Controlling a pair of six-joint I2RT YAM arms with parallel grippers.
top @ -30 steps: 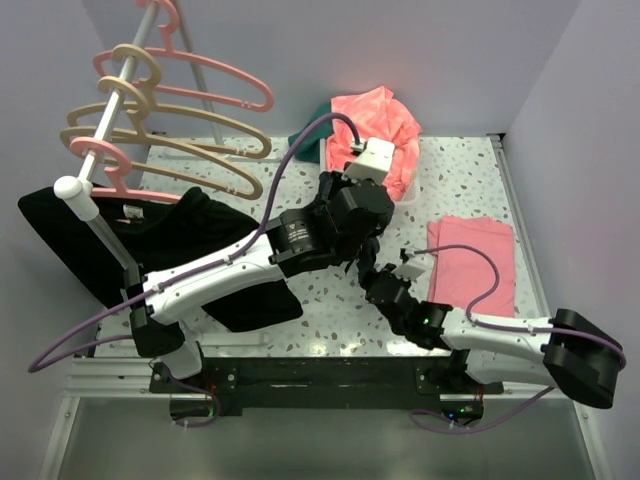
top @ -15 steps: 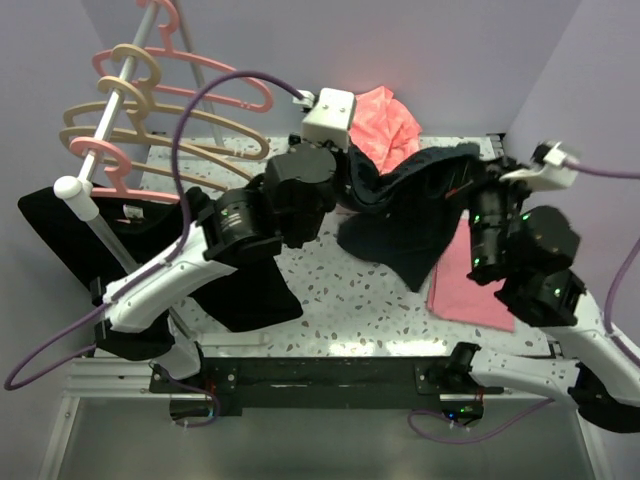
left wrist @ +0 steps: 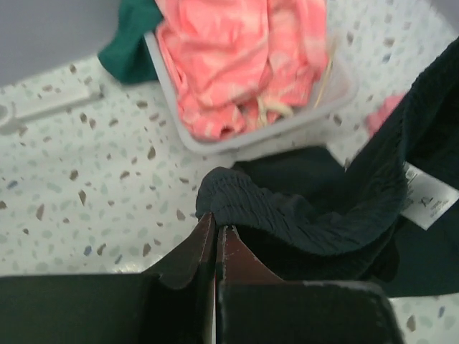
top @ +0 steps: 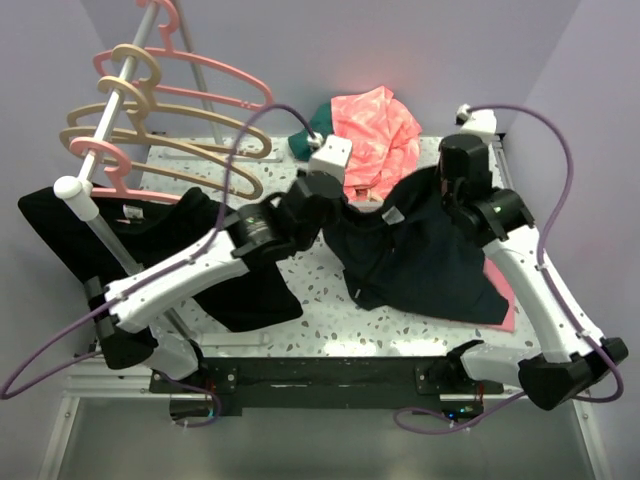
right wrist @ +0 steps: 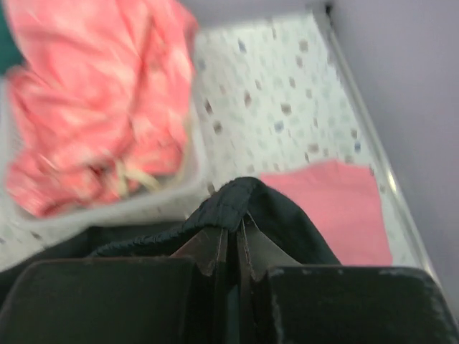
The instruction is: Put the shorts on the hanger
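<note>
From above, the shorts (top: 420,255) hang spread wide just on the near side of the salmon-pink garment (top: 375,130), while the hanger (top: 95,112) sits on the rail well to that garment's left. In the left wrist view, the left gripper (left wrist: 215,226) is pinched tight on the ribbed waistband, just short of the garment. In the right wrist view, the right gripper (right wrist: 233,226) is clamped on a fold of the shorts, to the garment's right.
</note>
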